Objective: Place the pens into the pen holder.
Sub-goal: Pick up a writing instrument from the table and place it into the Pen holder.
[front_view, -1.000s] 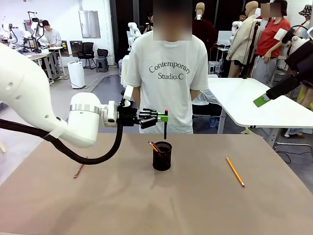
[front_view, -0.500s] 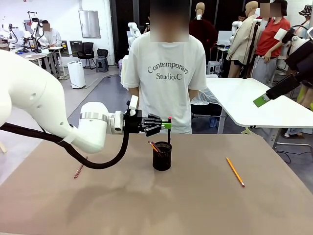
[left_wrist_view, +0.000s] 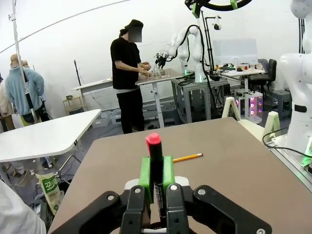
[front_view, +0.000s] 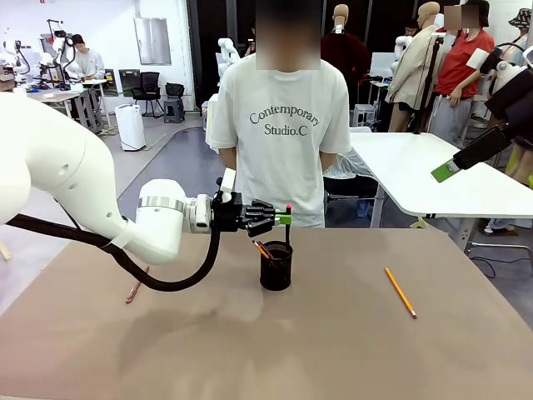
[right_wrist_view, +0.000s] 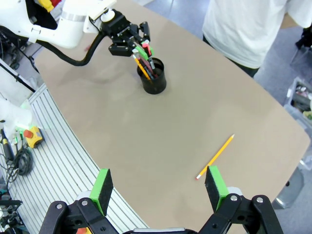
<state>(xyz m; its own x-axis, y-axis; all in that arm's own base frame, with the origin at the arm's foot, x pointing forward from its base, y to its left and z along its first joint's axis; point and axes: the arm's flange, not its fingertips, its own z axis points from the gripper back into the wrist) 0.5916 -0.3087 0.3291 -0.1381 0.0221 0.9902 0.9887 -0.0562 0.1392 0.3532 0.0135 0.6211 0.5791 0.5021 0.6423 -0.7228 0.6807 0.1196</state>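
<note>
The brown surface (front_view: pixel 333 350) carries the pen holder (front_view: pixel 276 271) at its middle, pens (front_view: pixel 263 249) already inside. Just above the holder's mouth the left jaws are clamped on an upright black pen (front_view: pixel 288 227), tip at the rim (inside or not, I cannot tell). Better to lower it plumb before releasing. A pencil (front_view: pixel 400 292) lies right of the holder, a pinkish pen (front_view: pixel 134 290) left. The right jaws gape, empty.

Front view looks across the table (front_view: pixel 350 350); right wrist looks down from high; both show the pen holder (front_view: pixel 276 268).
</note>
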